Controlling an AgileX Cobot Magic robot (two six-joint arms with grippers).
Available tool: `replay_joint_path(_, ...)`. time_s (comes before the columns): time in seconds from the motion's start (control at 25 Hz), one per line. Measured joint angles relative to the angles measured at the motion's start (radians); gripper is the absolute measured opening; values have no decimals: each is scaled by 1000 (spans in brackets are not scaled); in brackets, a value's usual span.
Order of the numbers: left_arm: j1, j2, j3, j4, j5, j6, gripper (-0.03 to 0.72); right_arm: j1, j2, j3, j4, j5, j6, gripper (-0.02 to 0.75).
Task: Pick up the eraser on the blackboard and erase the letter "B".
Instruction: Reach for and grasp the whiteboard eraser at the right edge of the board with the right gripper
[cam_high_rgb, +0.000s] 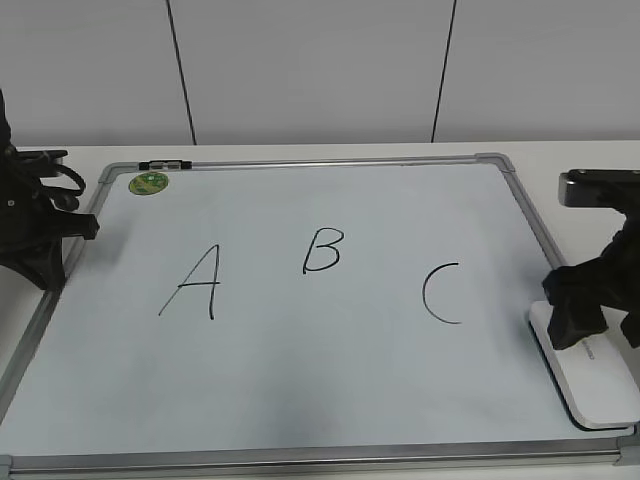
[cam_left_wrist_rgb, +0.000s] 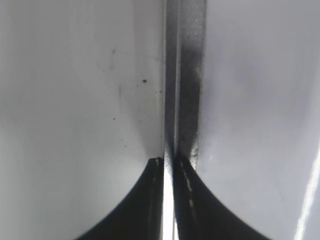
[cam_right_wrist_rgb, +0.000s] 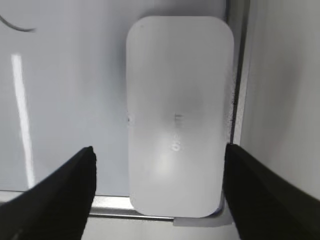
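Observation:
The blackboard (cam_high_rgb: 300, 390) is a large white board with a silver frame, lying flat on the table. The black letter "B" (cam_high_rgb: 323, 250) stands between "A" (cam_high_rgb: 195, 285) and "C" (cam_high_rgb: 442, 293). The white eraser (cam_high_rgb: 590, 375) lies at the board's right edge, near the front corner. My right gripper (cam_high_rgb: 580, 325) is open just above it. In the right wrist view the eraser (cam_right_wrist_rgb: 177, 117) lies between the spread fingers of the right gripper (cam_right_wrist_rgb: 159, 165), the right finger close to its side. My left gripper (cam_high_rgb: 55, 240) rests at the board's left edge and is shut in the left wrist view (cam_left_wrist_rgb: 169, 162).
A round green sticker (cam_high_rgb: 148, 183) sits in the board's far left corner. The board's frame (cam_left_wrist_rgb: 185, 75) runs straight ahead of the left fingers. A white wall stands behind the table.

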Motion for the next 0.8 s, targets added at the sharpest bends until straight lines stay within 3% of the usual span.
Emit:
replay_joint_path(0.2, 0, 0, 0, 0, 0, 0, 29, 0, 50, -26, -16, 15, 19, 591)
replay_joint_path(0.4, 0, 0, 0, -2, 0, 0, 29, 0, 70, -26, -27, 17, 20, 628)
replay_joint_path(0.44, 0, 0, 0, -2, 0, 0, 29, 0, 72, -26, -33, 17, 20, 666)
replay_joint_path(0.8, 0, 0, 0, -4, 0, 0, 29, -34, 107, -28, -35, 17, 44, 671)
